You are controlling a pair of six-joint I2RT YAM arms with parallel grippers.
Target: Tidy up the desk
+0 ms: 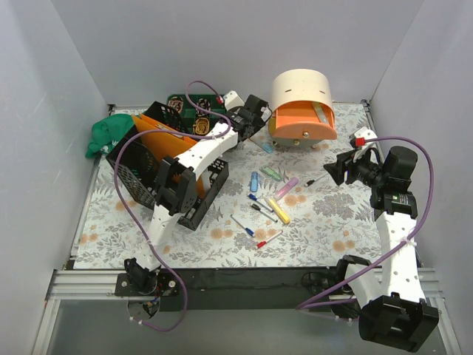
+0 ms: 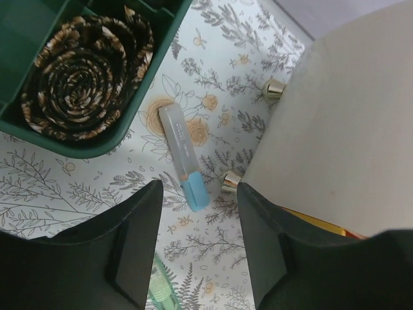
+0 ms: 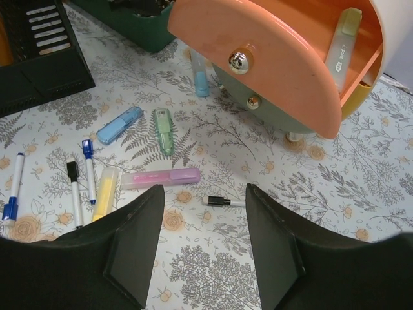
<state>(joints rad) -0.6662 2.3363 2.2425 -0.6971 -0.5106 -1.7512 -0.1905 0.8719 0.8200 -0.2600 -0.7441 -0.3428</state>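
Nothing is legible. The blue-capped highlighter (image 2: 182,154) carries a row of tiny print, too small to read. The green highlighter (image 3: 342,40) in the drawer (image 3: 277,61) bears small white print, also blurred.

My fingers (image 3: 132,252) look like matt black plastic. Desk (image 3: 335,194) has a matt printed top, the drawer (image 3: 284,64) is smooth orange plastic with shiny metal knobs (image 3: 239,60), tray (image 2: 84,148) is smooth green plastic, highlighters (image 3: 160,177) frosted see-through plastic.
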